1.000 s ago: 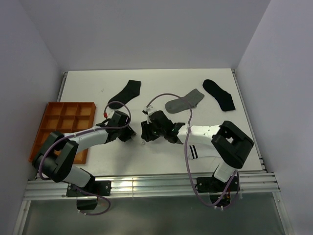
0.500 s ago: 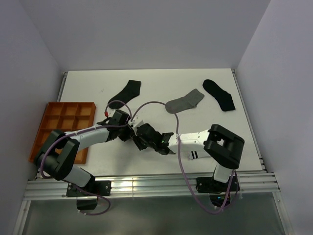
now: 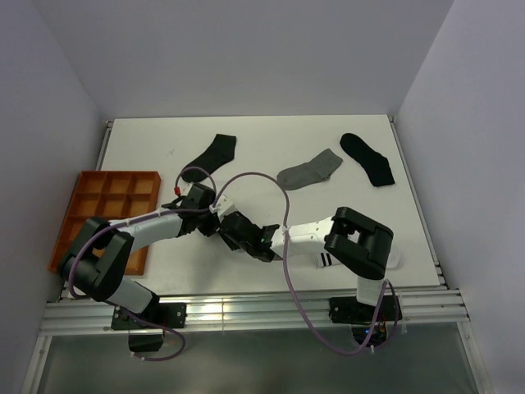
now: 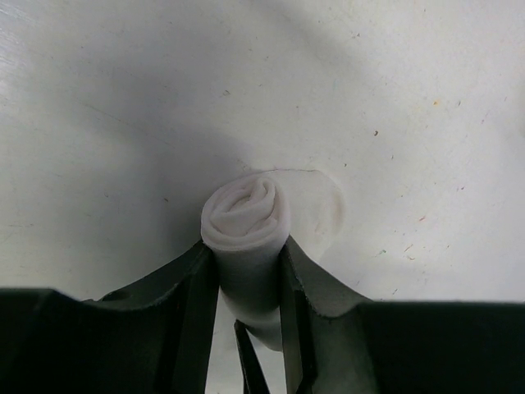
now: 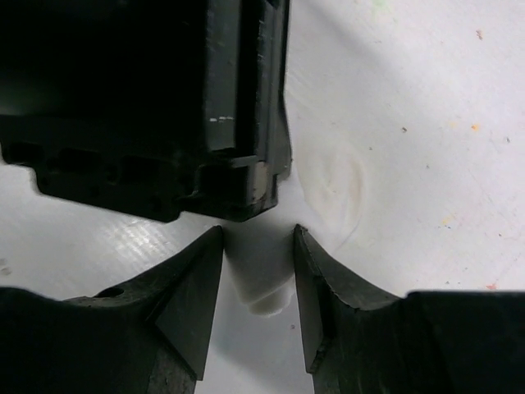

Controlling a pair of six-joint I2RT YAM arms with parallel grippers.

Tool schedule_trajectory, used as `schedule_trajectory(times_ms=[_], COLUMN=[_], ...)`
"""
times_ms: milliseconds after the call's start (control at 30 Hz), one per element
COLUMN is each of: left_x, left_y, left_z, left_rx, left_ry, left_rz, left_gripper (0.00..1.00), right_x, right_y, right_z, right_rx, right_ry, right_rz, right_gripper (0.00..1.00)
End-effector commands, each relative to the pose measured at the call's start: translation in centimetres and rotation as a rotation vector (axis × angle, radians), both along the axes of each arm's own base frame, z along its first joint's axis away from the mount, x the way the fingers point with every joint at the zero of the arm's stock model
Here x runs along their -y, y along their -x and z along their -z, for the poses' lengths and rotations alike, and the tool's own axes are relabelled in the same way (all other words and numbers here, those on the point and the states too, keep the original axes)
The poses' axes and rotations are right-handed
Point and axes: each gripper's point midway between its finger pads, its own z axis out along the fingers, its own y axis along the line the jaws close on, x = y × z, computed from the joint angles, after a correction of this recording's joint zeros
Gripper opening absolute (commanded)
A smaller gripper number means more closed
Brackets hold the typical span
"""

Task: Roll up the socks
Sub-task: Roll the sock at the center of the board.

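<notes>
The plain white sock (image 4: pixel 246 215) is a tight roll, and my left gripper (image 4: pixel 248 275) is shut on it just above the table. In the right wrist view the roll's other end (image 5: pixel 264 283) sits between my right gripper's (image 5: pixel 258 283) fingers, which touch both its sides. In the top view the left gripper (image 3: pixel 215 222) and right gripper (image 3: pixel 235 233) meet tip to tip, hiding the roll. The striped white sock (image 3: pixel 317 259) lies flat, partly under the right arm. The grey sock (image 3: pixel 310 171) lies flat further back.
Two black socks lie at the back, one on the left (image 3: pixel 212 156) and one on the right (image 3: pixel 367 158). An orange compartment tray (image 3: pixel 86 205) sits at the left edge. The left gripper's black body (image 5: pixel 156 107) fills the top of the right wrist view.
My right gripper has swung left and forward, closing in on the left gripper until its fingers sit round the roll's end. The left gripper has barely moved and keeps its hold.
</notes>
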Motion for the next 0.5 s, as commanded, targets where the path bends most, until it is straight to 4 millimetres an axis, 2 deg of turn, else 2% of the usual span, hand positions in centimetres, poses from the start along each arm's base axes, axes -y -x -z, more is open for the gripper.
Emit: schedule_trajectory(times_ms=[0, 100, 200, 233, 267, 300, 333, 400, 467], left_x=[-2.4, -2.4, -2.2, -2.1, -2.0, -2.0, -2.1, -2.0, -2.3], left_y=[3.6, 3.5, 3.3, 3.2, 3.0, 2.9, 2.6, 2.1, 1.7], left_z=[3.3, 3.3, 3.2, 3.1, 3.0, 2.7, 2.6, 1.8, 1.5], left_rx=[-0.134, -0.130, -0.128, -0.127, -0.121, -0.113, -0.104, -0.079, -0.065], left_ry=[-0.152, -0.153, -0.151, -0.149, -0.147, -0.145, -0.153, -0.149, -0.142], left_rz=[0.051, 0.055, 0.059, 0.059, 0.060, 0.057, 0.052, 0.053, 0.039], left_gripper=[0.37, 0.37, 0.39, 0.40, 0.42, 0.47, 0.51, 0.59, 0.61], right_x=[1.7, 2.8, 3.5, 3.6, 3.9, 3.8, 3.8, 3.6, 4.4], right_y=[0.1, 0.7, 1.5, 1.6, 2.0, 2.2, 2.2, 2.6, 2.2], right_z=[3.2, 4.9, 6.5, 6.8, 7.5, 7.7, 7.9, 7.9, 8.1], right_rx=[-0.016, -0.051, -0.097, -0.108, -0.138, -0.155, -0.170, -0.232, -0.297], right_ry=[0.143, 0.197, 0.237, 0.243, 0.257, 0.256, 0.249, 0.211, 0.197], right_rz=[0.015, 0.021, 0.016, 0.014, 0.002, -0.003, -0.005, -0.032, -0.021], right_gripper=[0.47, 0.42, 0.28, 0.18, 0.14, 0.09, 0.00, 0.00, 0.00])
